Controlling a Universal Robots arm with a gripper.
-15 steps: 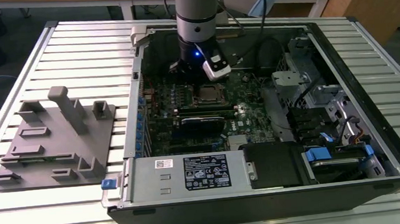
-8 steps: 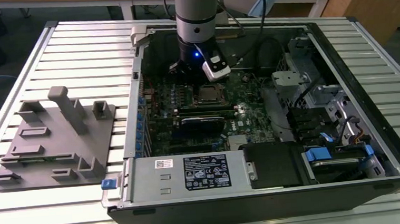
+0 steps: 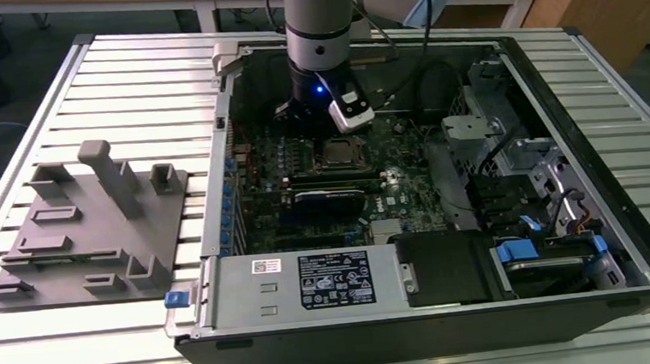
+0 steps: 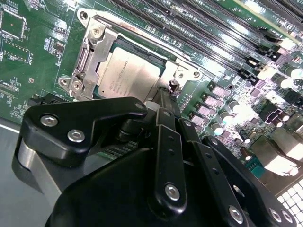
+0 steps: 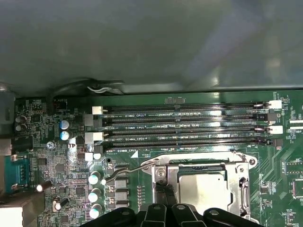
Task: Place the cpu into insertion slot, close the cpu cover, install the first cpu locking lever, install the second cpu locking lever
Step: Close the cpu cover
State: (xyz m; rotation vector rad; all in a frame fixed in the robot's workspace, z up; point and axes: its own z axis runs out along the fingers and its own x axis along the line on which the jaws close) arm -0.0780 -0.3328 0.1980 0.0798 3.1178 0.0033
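Observation:
The cpu (image 4: 130, 75) lies flat in the insertion slot (image 3: 340, 153) on the green motherboard, its dull silver top showing. The cpu cover (image 4: 90, 59) is down over it, framing the chip; in the first wrist view the cpu (image 5: 203, 189) sits inside the cover (image 5: 163, 174). A thin wire locking lever (image 5: 128, 169) sticks out sideways from the socket's corner, unlatched. My gripper (image 4: 163, 97) is shut, its black fingers pressed together with the tip at the cover's edge beside the chip. The gripper (image 3: 324, 129) hangs just beyond the socket inside the case.
Long black memory slots (image 5: 184, 125) run beside the socket. The open computer case (image 3: 604, 240) walls in the work area, with a power supply (image 3: 309, 279) in front and drive bays (image 3: 531, 185) on the exterior view's right. A grey fixture block (image 3: 88, 224) stands on the slatted table.

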